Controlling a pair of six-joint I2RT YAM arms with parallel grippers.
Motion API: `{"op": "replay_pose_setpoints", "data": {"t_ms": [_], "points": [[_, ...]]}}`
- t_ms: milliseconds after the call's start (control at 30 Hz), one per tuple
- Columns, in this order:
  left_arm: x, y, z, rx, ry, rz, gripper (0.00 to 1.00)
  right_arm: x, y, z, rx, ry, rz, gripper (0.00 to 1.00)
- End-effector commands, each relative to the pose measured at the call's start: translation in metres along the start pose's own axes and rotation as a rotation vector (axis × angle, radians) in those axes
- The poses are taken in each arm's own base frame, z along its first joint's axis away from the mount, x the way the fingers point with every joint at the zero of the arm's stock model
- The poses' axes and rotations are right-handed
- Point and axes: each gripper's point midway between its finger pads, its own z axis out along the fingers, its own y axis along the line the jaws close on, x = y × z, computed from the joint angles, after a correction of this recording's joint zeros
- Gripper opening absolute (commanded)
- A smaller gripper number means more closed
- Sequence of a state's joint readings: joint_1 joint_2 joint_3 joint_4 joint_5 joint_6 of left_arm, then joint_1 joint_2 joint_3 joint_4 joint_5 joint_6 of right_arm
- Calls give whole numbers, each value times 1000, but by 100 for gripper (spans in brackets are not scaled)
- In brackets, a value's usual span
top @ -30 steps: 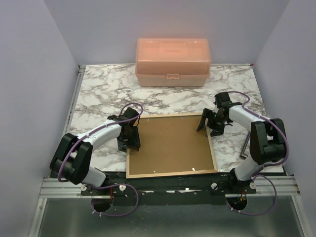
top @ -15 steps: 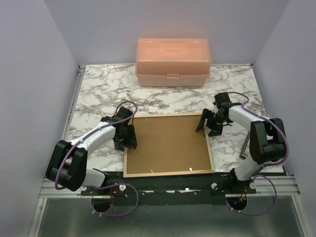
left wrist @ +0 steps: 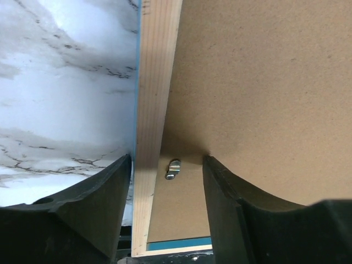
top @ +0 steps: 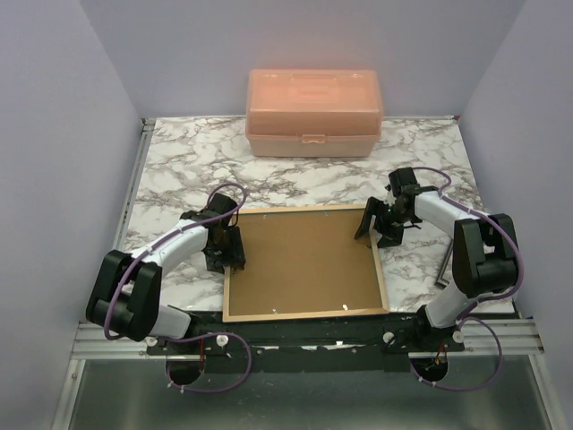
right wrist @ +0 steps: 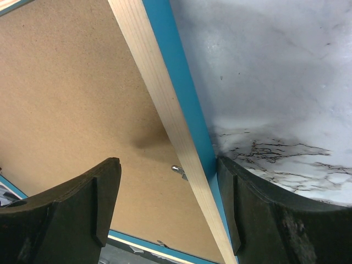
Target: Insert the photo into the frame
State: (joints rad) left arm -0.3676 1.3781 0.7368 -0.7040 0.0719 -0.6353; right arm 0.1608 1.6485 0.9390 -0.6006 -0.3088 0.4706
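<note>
The frame (top: 304, 314) lies back side up near the table's front edge, its light wood rim around a brown backing board (top: 304, 260). The photo is hidden. My left gripper (top: 226, 253) stands open astride the frame's left rim (left wrist: 154, 110): one finger over the marble, the other over the board, a small metal clip (left wrist: 172, 169) between them. My right gripper (top: 374, 230) is open astride the right rim (right wrist: 159, 93). Its outer finger (right wrist: 247, 209) rests against the rim's blue side, and its inner finger (right wrist: 82, 203) hangs over the board near another clip (right wrist: 179, 171).
A salmon plastic box (top: 314, 112) with a closed lid stands at the back centre of the marble table (top: 179, 170). A thin grey bar (top: 443, 262) lies beside the right arm. Lilac walls close in both sides, and a metal rail (top: 304, 340) runs along the front.
The left gripper has moved a little to the left, and the frame's left side has slid left with it. The right gripper has stayed at the right rim.
</note>
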Motion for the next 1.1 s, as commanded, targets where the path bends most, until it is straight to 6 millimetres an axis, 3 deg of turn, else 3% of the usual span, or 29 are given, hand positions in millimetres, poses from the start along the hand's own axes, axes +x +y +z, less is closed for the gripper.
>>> {"op": "replay_pose_setpoints", "data": {"t_ms": [0,67,167,233,433,667,700,833,867,967,1067], "points": [[7,4,7,-14,37,20,50,24,-14,22,30,89,5,77],[7,5,8,-22,36,20,39,24,-14,23,30,89,4,77],[7,6,8,-30,27,18,10,25,-15,24,32,93,5,77],[7,7,7,-34,27,17,0,25,-15,24,33,93,7,77],[6,3,5,-11,21,22,0,25,-16,24,37,92,6,77],[-3,-11,-10,63,-32,29,0,25,-15,22,32,87,4,78],[-4,-14,-14,77,-42,25,3,25,-14,21,29,86,3,79],[-10,-23,-27,127,-86,8,59,23,-10,14,15,66,-9,88],[-11,-23,-29,135,-91,2,67,23,-10,12,18,62,-9,90],[-10,-23,-32,148,-88,-17,81,28,-14,8,36,64,-4,92],[-4,-20,-28,149,-54,-31,83,35,-18,5,51,76,15,94]]}}
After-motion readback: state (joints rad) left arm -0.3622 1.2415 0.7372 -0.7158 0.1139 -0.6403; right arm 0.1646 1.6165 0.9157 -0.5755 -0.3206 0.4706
